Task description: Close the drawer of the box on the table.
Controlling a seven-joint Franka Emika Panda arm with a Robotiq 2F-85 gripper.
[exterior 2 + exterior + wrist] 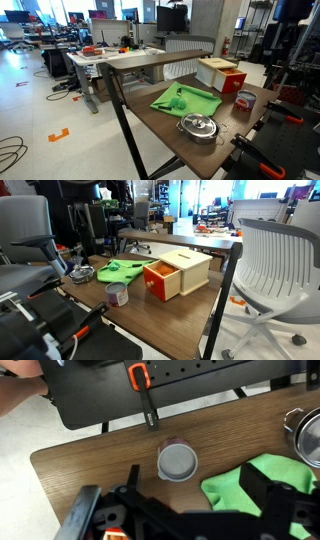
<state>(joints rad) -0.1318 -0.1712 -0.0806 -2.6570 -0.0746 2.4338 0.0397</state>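
We see our gripper (185, 510) best in the wrist view, where it comes in from the bottom edge. Its two black fingers (268, 488) stand far apart, one at the left and the other at the right, so the jaws are spread wide and empty. The black linkage (150, 518) behind them fills the lower strip of that view. The wrist points steeply downward. In both exterior views we can just pick out the arm among the dark shapes at the frame edges.
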